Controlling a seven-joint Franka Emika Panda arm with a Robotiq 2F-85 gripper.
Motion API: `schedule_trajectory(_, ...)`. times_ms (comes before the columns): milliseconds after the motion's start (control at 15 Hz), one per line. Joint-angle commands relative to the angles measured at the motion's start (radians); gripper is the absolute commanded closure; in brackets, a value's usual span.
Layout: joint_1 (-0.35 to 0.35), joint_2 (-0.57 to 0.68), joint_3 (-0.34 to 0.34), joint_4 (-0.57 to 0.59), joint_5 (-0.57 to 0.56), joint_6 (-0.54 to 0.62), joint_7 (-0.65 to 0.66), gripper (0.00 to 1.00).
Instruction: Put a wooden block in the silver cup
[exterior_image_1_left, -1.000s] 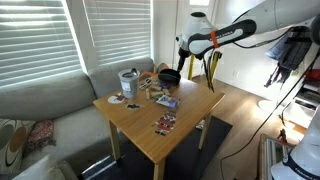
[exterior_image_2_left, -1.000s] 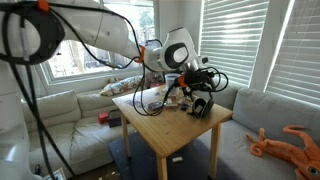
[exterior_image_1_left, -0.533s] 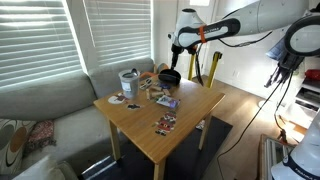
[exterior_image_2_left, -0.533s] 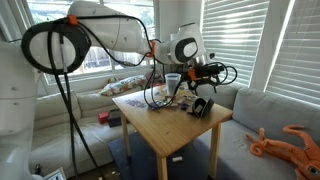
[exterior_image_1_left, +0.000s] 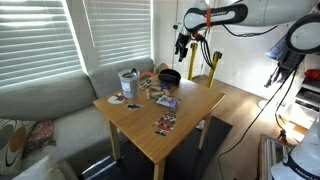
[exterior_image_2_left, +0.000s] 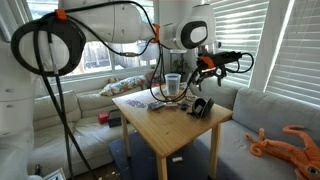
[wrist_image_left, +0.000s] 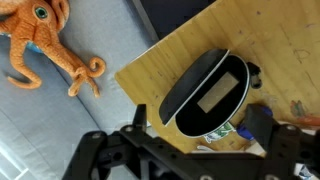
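pincer (exterior_image_1_left: 182, 47) hanging high above black case (wrist_image_left: 205, 92), spread wide and empty, silver cup (exterior_image_1_left: 128, 82) on table (exterior_image_1_left: 192, 110)

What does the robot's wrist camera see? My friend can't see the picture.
A low black case sits on a wooden table, seen from above, with the open gripper dark along the bottom edge. An orange toy octopus lies on a grey cushion beside the table.

Pincer (exterior_image_2_left: 226, 62) high above wooden table (exterior_image_2_left: 150, 125)
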Motion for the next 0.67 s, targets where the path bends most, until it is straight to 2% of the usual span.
schedule_trajectory(0, 0.007, 0.004, -0.008, 0.005, 0.004, -0.005, -0.001, 0.00)
schedule_trajectory(67, 0.009, 0.006, -0.007, 0.005, 0.003, -0.004, 0.000, 0.00)
schedule_trajectory(133, 0.012, 0.010, 0.003, -0.006, -0.021, -0.010, -0.085, 0.00)
schedule_trajectory(267, 0.046, 0.011, -0.009, -0.053, -0.113, 0.059, -0.118, 0.00)
schedule_trajectory(600, 0.087, 0.019, 0.005, -0.149, -0.227, 0.215, -0.226, 0.00)
